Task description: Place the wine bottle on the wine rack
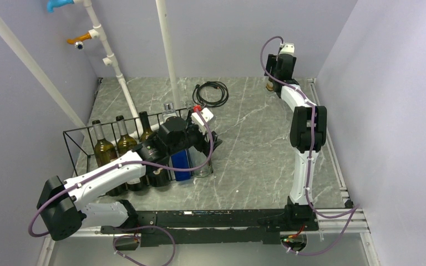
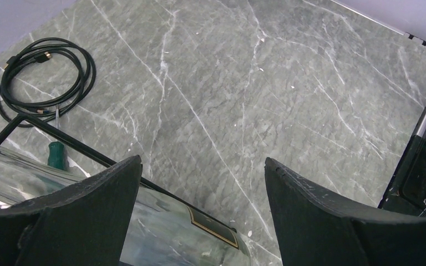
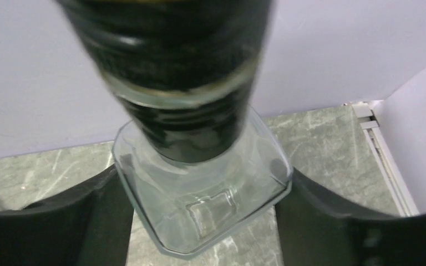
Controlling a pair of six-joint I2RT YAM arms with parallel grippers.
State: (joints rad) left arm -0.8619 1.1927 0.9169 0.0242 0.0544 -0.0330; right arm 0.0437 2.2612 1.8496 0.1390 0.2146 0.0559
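Facing lilac walls (image 1: pixel 227 33) over grey marble (image 1: pixel 255 144): left fingers (image 2: pixel 89 210) apart, right fingers (image 3: pixel 61 221) clamping bottle (image 3: pixel 199 205).

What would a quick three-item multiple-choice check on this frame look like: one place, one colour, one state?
1. Where is the right claw?
A) far right corner of the table
B) near left edge
C) dead centre

2. What colour is the odd bottle among those at the wine rack?
A) red
B) blue
C) yellow

3. The left claw is:
A) shut on a bottle
B) shut, empty
C) open, empty

Answers:
1 A: the top view shows the right arm stretched to the back right corner, its claw around a square glass bottle.
2 B: a blue bottle sits among the dark and clear ones.
3 C: nothing is held between its spread fingers.
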